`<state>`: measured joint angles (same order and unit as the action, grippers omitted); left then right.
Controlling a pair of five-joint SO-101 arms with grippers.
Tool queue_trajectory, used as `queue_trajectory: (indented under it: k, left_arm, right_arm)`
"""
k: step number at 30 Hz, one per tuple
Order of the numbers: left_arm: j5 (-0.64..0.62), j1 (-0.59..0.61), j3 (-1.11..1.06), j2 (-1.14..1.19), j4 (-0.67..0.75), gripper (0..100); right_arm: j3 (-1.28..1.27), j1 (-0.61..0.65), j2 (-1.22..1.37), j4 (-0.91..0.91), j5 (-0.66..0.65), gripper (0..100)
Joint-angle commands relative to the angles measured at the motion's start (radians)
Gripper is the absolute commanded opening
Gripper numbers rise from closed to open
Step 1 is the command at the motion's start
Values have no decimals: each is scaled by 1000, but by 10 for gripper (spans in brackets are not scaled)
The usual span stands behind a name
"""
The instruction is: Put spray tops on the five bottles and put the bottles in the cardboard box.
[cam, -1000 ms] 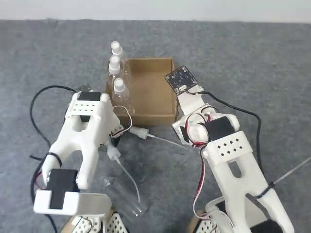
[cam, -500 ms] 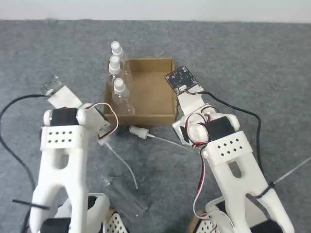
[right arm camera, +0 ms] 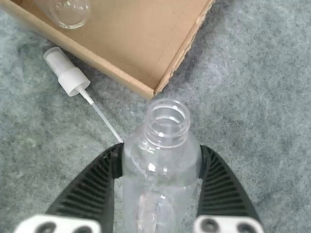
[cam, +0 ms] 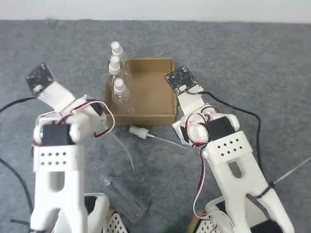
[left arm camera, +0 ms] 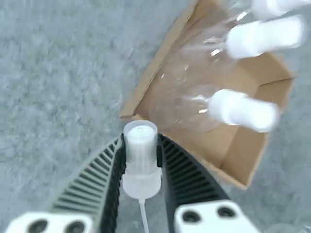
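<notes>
Left gripper (left arm camera: 141, 140): fingers clenched on a white plastic spray top (left arm camera: 141, 162), thin tube trailing behind. Right gripper (right arm camera: 158, 151): fingers grasping a clear plastic bottle (right arm camera: 161, 170), open neck turned upward, just beside a corner of the brown cardboard box (cam: 141, 60). Spray top well apart from that neck, on its left side. Probably necessary next: to bring the tube above the opening, long axis in line with the bottle.
</notes>
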<state>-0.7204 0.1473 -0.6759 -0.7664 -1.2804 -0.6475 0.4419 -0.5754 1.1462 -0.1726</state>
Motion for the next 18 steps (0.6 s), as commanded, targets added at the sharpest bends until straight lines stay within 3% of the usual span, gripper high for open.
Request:
queue_trajectory:
  k: [1,14,18]
  left_arm:
    - [12,6,7,-86,34,10]
    - [9,5,-156,-258,224,10]
    - [-51,2,-249,-348,298,10]
  right_arm:
    - [6,-12,-45,-16,-25,90]
    - [-14,-10,-56,-41,-23,90]
    - [-14,-7,-58,-38,-21,90]
